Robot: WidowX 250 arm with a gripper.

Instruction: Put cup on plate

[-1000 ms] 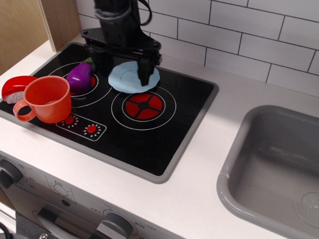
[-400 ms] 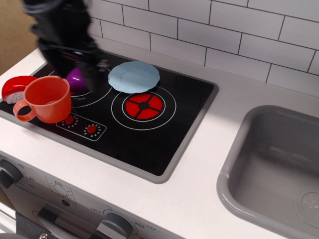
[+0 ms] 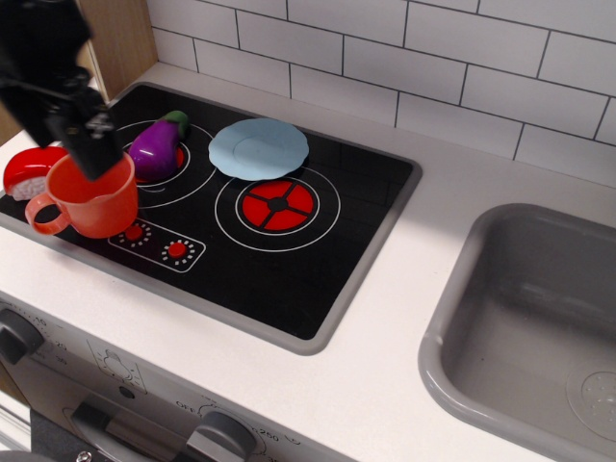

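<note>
— What's in the cup (image 3: pixel 91 195)?
— Nothing I can see; it's a smooth orange-red plastic mug with a loop handle, upright on the stove's front-left corner. My hand (image 3: pixel 85 135) is blurred just above its rim; it's open, not clenched.
— And the plate (image 3: pixel 258 148)?
— Flat, round, pale blue, bare, well apart, just beside the glossy purple eggplant (image 3: pixel 156 147).

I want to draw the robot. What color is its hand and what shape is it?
The gripper looks black all over, boxy and blocky, with flat straight fingers pointing down. It is blurry here, so no cables, stickers or writing can be made out.
</note>
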